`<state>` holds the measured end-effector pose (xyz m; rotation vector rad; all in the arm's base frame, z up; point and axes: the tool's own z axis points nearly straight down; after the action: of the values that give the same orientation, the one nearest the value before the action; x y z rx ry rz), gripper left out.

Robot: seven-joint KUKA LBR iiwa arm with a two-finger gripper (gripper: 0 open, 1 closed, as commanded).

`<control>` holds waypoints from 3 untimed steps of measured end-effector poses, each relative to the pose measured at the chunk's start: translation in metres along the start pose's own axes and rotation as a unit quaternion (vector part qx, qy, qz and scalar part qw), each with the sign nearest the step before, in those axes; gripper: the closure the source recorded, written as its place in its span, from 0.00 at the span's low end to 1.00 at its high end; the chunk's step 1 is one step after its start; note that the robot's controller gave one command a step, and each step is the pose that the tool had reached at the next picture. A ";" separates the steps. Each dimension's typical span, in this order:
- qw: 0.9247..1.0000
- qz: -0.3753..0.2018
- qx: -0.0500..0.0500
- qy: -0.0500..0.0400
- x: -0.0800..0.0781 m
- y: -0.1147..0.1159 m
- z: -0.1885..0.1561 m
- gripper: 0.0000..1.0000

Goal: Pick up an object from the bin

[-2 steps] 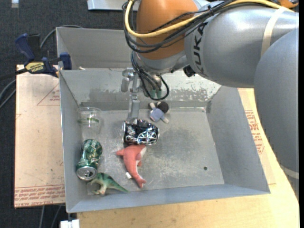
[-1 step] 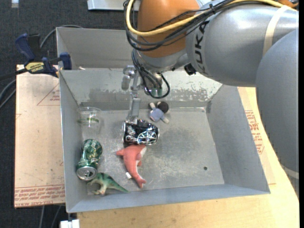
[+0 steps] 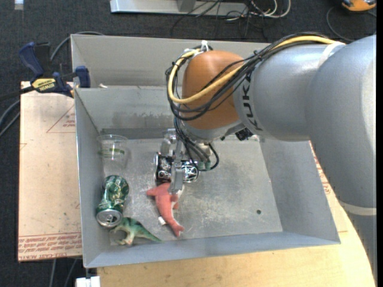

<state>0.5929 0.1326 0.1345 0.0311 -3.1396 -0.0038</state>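
Camera view: claw (image 3: 176, 186) is low in the grey bin (image 3: 239, 190), left of centre over the floor. Its tip is at the upper end of a pink toy fish (image 3: 167, 211) that lies slantwise, with one end under the claw and the other toward the front wall. The tip is either touching the toy or just above it; cannot tell which. Cannot tell if the claw is wide or narrow, since the wrist hardware under the orange cover (image 3: 206, 88) hides it. Nothing is seen gripped.

Likely step: lining up on the dark, silver-patterned can for the grasp, lift not yet begun.

Neighbours:
- Green drinks can (image 3: 114, 199) on its side, left of the fish, near but apart.
- Green toy dinosaur (image 3: 134, 232) at the front-left, near the fish's lower end.
- Clear plastic cup (image 3: 112, 147) by the left wall, well apart.

To do it well:
- Straddle the dark can across its narrow body, not along its length.
- Shift toward the middle rather than the end, which would likely slip out.
- Go down until close to the bin floor before closing.
- Lift straight up, keeping clear of the green can and the dinosaur.
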 end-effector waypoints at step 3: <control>0.999 0.045 0.000 -0.003 -0.015 -0.060 0.064 0.00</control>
<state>0.6093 0.0730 0.0699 -0.1107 -3.1430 -0.0052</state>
